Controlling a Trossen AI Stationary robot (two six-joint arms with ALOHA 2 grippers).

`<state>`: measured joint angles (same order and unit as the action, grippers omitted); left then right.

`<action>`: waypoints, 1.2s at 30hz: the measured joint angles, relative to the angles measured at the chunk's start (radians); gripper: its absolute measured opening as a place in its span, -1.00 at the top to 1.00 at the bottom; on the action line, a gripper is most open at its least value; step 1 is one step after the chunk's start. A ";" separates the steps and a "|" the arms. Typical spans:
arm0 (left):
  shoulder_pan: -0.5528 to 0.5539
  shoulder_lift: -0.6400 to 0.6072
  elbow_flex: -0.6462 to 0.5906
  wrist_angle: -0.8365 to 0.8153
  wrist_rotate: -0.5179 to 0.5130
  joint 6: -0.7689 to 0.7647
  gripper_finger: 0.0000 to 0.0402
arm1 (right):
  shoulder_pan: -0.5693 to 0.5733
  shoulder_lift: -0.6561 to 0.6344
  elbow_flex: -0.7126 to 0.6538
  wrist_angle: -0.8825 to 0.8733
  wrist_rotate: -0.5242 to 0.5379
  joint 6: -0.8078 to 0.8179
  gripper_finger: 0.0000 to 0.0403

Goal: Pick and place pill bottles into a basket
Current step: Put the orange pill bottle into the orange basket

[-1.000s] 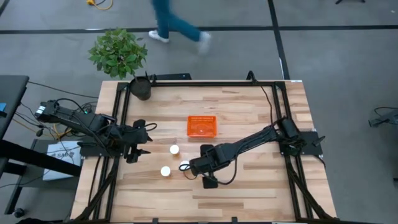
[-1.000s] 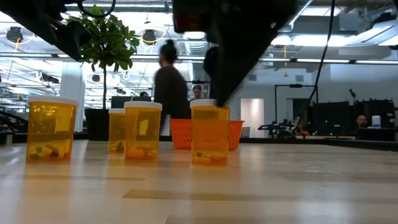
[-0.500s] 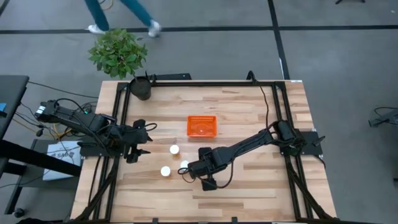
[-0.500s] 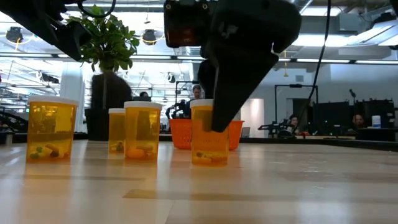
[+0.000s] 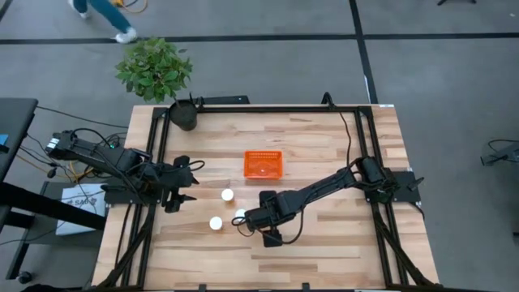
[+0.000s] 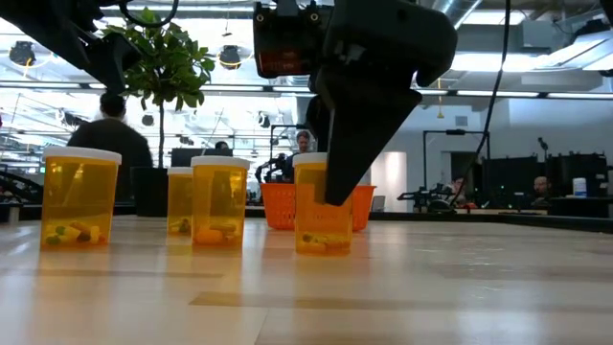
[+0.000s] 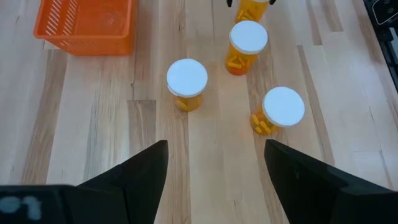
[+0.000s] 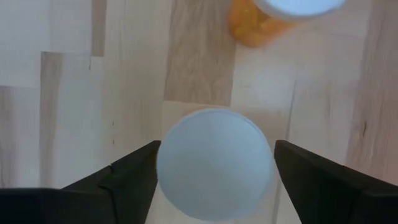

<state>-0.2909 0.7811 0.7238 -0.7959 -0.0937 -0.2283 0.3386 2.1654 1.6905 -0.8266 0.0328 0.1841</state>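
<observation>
Amber pill bottles with white caps stand upright on the wooden table: one point(image 5: 228, 195), one point(image 5: 216, 223), one point(image 5: 240, 214). Another point(image 8: 214, 165) stands under my right gripper point(image 5: 246, 217), which hides it in the high view. That gripper is open and points down, with its fingers on either side of the bottle's cap; the low view shows the bottle point(image 6: 323, 206) standing on the table. The orange basket point(image 5: 263, 164) sits farther back, at mid-table. My left gripper point(image 5: 188, 182) waits open at the table's left edge, with nothing between its fingers point(image 7: 149, 168).
A dark plant pot point(image 5: 184, 115) with a leafy plant stands at the far left corner. Bare wood lies along the near edge and to the right of the basket. People move in the room beyond the table.
My right gripper has sunk a little around the bottle below it, still open. The bottles and the basket have stayed where they were. A person has walked past behind the table.
</observation>
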 joint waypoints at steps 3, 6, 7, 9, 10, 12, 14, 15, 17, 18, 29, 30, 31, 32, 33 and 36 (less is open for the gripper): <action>0.000 0.000 0.000 0.000 0.000 0.000 -0.28 | 0.000 0.000 0.000 -0.003 0.002 0.000 -0.50; 0.000 0.000 0.000 0.000 0.000 0.000 -0.28 | -0.001 0.000 0.000 -0.003 0.002 0.010 -0.50; 0.000 0.000 0.000 0.000 0.000 0.000 -0.28 | -0.003 0.000 0.000 -0.003 0.002 0.018 -0.50; 0.000 0.000 0.000 0.000 0.000 0.000 -0.28 | -0.008 0.000 0.000 -0.003 0.001 0.034 -0.50; 0.000 0.000 0.000 0.000 0.000 0.000 -0.28 | -0.011 0.000 0.000 -0.003 0.002 0.043 -0.50; 0.000 0.000 0.000 0.000 0.000 0.000 -0.28 | -0.019 0.000 0.000 -0.003 0.001 0.056 -0.50; 0.000 0.000 0.000 0.000 0.000 0.000 -0.28 | -0.024 0.000 0.000 -0.003 -0.002 0.062 -0.50; 0.000 0.000 0.000 0.000 0.000 0.000 -0.28 | -0.025 0.000 0.000 -0.003 -0.002 0.063 -0.50; 0.000 0.000 0.000 0.000 0.000 0.000 -0.28 | -0.028 -0.001 0.000 -0.003 -0.005 0.063 -0.50; 0.000 0.000 0.000 0.000 0.000 0.000 -0.28 | -0.029 -0.001 0.000 -0.003 -0.005 0.063 -0.50; 0.000 0.000 0.000 0.000 -0.009 0.037 -0.28 | -0.029 -0.002 0.000 -0.003 -0.009 0.063 -0.28; 0.000 0.000 0.000 0.000 -0.009 0.037 -0.28 | -0.029 -0.002 0.000 -0.003 -0.010 0.064 -0.25; 0.000 0.000 0.000 0.000 -0.009 0.037 -0.28 | -0.029 -0.002 0.000 -0.003 -0.010 0.071 -0.21; 0.000 0.000 0.000 0.000 -0.009 0.037 -0.28 | -0.029 -0.002 0.000 -0.003 -0.014 0.077 -0.18; 0.000 0.000 0.000 0.000 -0.013 0.037 -0.28 | -0.029 -0.002 0.000 -0.003 -0.023 0.078 -0.14; 0.000 0.000 0.000 0.000 -0.026 0.034 -0.28 | -0.029 -0.002 0.010 -0.014 -0.039 0.079 -0.03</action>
<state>-0.2912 0.7811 0.7238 -0.7958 -0.1192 -0.1944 0.3092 2.1635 1.7003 -0.8403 -0.0064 0.2627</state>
